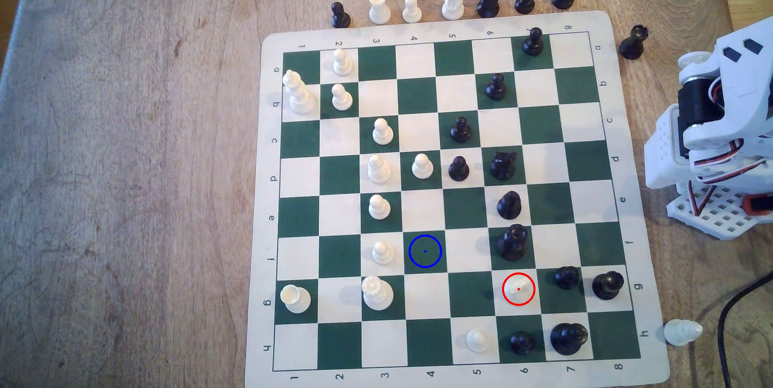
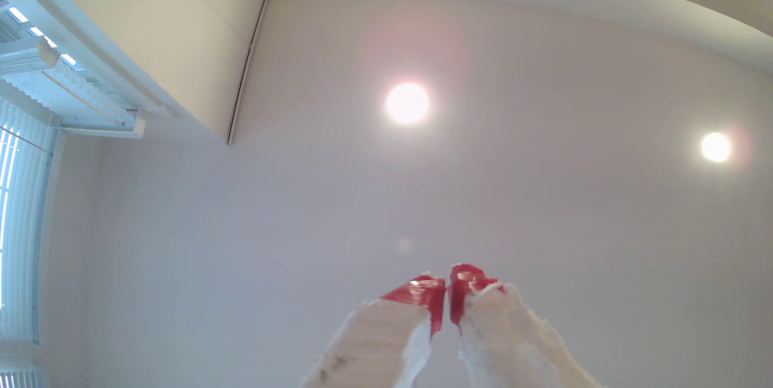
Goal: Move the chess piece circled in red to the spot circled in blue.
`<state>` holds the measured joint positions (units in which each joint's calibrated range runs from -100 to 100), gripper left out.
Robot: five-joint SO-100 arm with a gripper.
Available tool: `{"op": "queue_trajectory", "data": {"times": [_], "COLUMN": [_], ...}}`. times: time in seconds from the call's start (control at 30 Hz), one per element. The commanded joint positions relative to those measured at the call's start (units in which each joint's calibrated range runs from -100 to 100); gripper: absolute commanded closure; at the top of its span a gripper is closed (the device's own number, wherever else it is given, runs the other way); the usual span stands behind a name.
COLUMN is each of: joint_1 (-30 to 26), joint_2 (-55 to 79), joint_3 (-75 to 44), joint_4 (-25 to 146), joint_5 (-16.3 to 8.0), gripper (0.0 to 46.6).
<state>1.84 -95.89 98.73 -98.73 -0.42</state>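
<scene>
The white printed arm (image 1: 711, 129) sits folded off the board at the exterior view's right, its red-tipped claw (image 2: 447, 287) aimed at the ceiling with the tips pressed together on nothing, a parked pose by my reckoning. The small cream knight-topped chess piece (image 1: 517, 287) waits on its red-ringed white square, well apart from the blue-ringed dark green square (image 1: 425, 251), which stands free to receive it.

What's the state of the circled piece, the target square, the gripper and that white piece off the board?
Small cream-white plastic chess piece: upright on its red-circled white square, ungrasped.
Blue-circled dark green square: vacant.
Red-padded white gripper: shut, holding nothing, aimed at the ceiling.
White piece beside the board's corner: lying on its side on the table.
</scene>
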Motion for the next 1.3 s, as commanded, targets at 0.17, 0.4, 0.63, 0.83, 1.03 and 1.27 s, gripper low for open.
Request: {"op": "queue_trajectory", "data": {"times": [0.17,0.4,0.63,0.83,1.03,1.27], "joint_1": [-0.63,-0.08,1.95,2.65,2.58,-7.51], "joint_2": [0.05,0.14,0.05,0.14,0.14,6.34], "joint_3": [0.72,-0.37,-12.33,-18.05,-22.94,-30.92], "joint_4": [15.60,33.53,77.35,99.54,117.48,132.39], "joint_5": [-0.10,-0.34,-0.49,-0.54,3.76,4.40], "gripper": [46.4,46.4,46.4,45.0,46.4,45.5]}}
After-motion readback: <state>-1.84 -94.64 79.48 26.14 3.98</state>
